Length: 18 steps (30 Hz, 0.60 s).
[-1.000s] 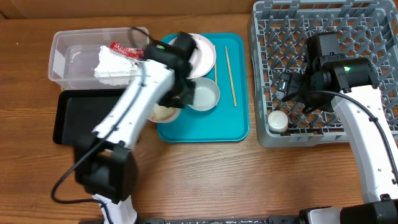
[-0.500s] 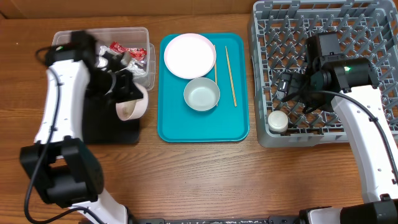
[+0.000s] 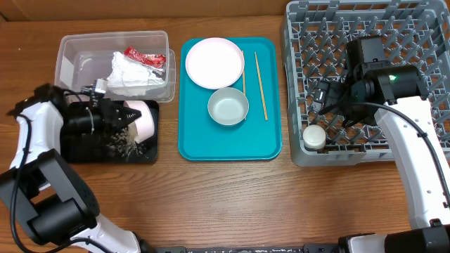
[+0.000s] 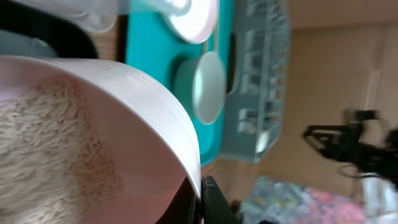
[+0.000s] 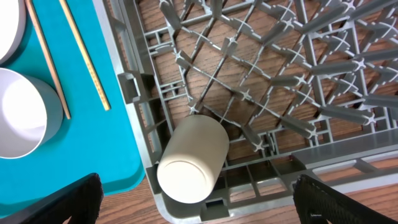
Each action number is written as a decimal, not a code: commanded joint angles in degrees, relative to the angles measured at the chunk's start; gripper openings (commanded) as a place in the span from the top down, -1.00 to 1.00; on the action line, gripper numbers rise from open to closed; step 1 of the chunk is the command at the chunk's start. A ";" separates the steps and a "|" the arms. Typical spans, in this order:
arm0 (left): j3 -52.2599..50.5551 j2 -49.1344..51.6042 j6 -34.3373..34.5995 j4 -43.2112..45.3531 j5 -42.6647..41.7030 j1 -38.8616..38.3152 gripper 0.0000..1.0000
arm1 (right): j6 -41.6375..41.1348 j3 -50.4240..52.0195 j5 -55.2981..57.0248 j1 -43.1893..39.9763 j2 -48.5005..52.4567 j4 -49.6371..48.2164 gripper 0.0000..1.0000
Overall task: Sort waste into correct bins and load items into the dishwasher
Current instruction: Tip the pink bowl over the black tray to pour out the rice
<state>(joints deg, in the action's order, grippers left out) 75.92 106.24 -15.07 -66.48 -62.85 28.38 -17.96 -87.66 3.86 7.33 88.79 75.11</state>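
My left gripper (image 3: 125,116) is shut on the rim of a pale pink bowl (image 3: 145,119), held tipped on edge over the black tray (image 3: 74,137). Rice-like scraps (image 3: 123,145) lie scattered on that tray. In the left wrist view the jaws (image 4: 202,193) pinch the bowl (image 4: 143,118), and scraps (image 4: 43,143) still cling to it. The clear tub (image 3: 67,67) holds the white napkin (image 3: 130,74) and red wrapper (image 3: 144,57). My right gripper (image 3: 327,98) is open over the grey dish rack (image 3: 365,42); in the right wrist view its jaws (image 5: 199,202) sit above the white cup (image 5: 193,158), which lies in the rack's corner.
The teal serving tray (image 3: 264,140) holds a pale pink plate (image 3: 214,62), a pale bowl (image 3: 228,107) and wooden chopsticks (image 3: 260,77). The cup (image 3: 314,135) lies at the rack's front left. Bare wooden table runs along the front edge.
My left arm swung left from the teal tray with the bowl, out over the black tray, and tipped it. Scraps now lie on the black tray. The right arm has not moved.
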 commanded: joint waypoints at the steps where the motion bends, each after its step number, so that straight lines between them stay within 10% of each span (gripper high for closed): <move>1: -0.35 -1.01 -1.66 0.26 -13.38 2.23 0.92 | 1.11 -1.14 0.59 0.04 -0.04 0.33 -1.00; 18: -0.35 -0.98 5.68 0.11 -27.78 3.96 0.92 | 1.51 -1.14 0.59 0.04 -0.04 0.46 -1.00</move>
<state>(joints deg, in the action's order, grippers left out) 75.75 106.24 -11.51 -66.35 -86.70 32.14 -16.67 -87.66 3.88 7.31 88.79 75.72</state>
